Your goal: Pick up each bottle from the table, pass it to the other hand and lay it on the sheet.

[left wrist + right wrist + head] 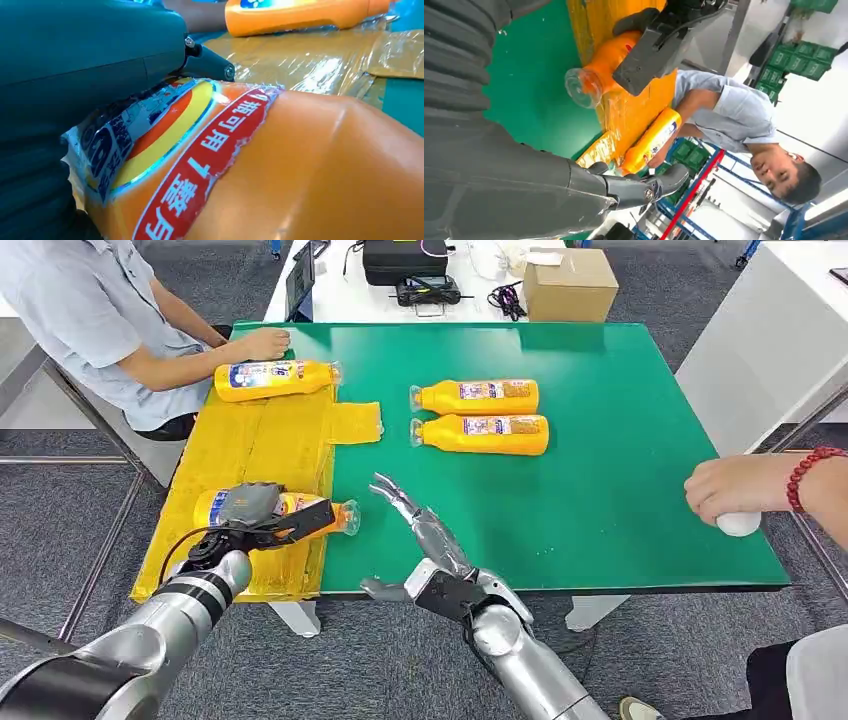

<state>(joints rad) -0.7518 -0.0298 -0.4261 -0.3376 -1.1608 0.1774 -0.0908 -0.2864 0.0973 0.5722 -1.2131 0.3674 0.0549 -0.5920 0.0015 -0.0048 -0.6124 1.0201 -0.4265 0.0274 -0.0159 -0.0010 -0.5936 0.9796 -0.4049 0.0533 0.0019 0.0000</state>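
My left hand grips an orange bottle that lies low over the near end of the yellow sheet, its clear cap pointing right. In the left wrist view the bottle and its label are pressed against the hand. My right hand is open with fingers spread, just right of the bottle's cap and holding nothing. Two more orange bottles lie side by side on the green table. Another bottle lies at the sheet's far end.
A seated person at the far left rests a hand by the far bottle. At the right edge, another person's hand with a red bead bracelet holds a white object. A cardboard box and cables sit on the white table behind.
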